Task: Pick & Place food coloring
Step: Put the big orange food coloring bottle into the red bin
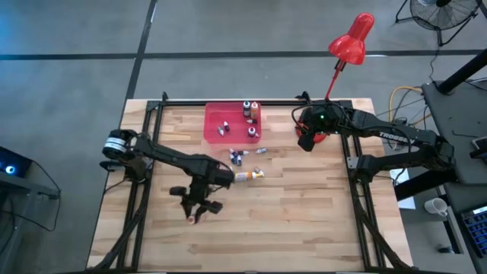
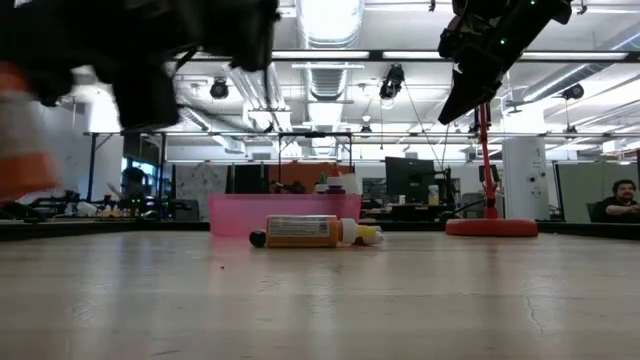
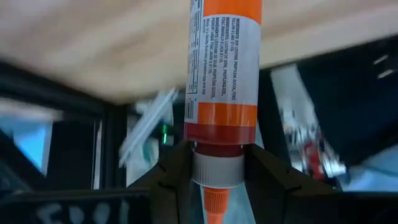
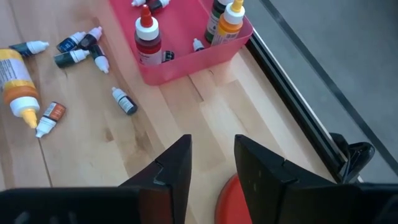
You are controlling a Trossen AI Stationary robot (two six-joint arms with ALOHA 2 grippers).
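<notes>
From above, the left gripper [image 1: 199, 209] sits over the bare wood toward the table's [image 1: 304, 221] near-left part, with a large orange bottle [image 1: 192, 219] between its fingers; the right gripper [image 1: 306, 141] hangs near the base of the red lamp [image 1: 351, 39], beside the pink tray [image 1: 214, 122]. A few food coloring bottles [image 1: 248, 110] stand or lie in the tray, others [image 1: 237, 157] are scattered on the wood just in front of it, and another large orange bottle [image 1: 245, 176] lies on its side nearby. From table height, that large bottle [image 2: 300, 231] lies in front of the tray [image 2: 235, 215], and the right gripper [image 2: 470, 95] hangs high above the lamp's base [image 2: 491, 227]. The left wrist camera shows the left gripper's fingers [image 3: 171, 180] partly closed, clamping the orange bottle [image 3: 224, 68] at its pale collar. The right wrist camera shows the right gripper's fingers [image 4: 177, 165] slightly apart and holding nothing, above the wood near the tray [image 4: 186, 62] and loose bottles [image 4: 78, 46].
</notes>
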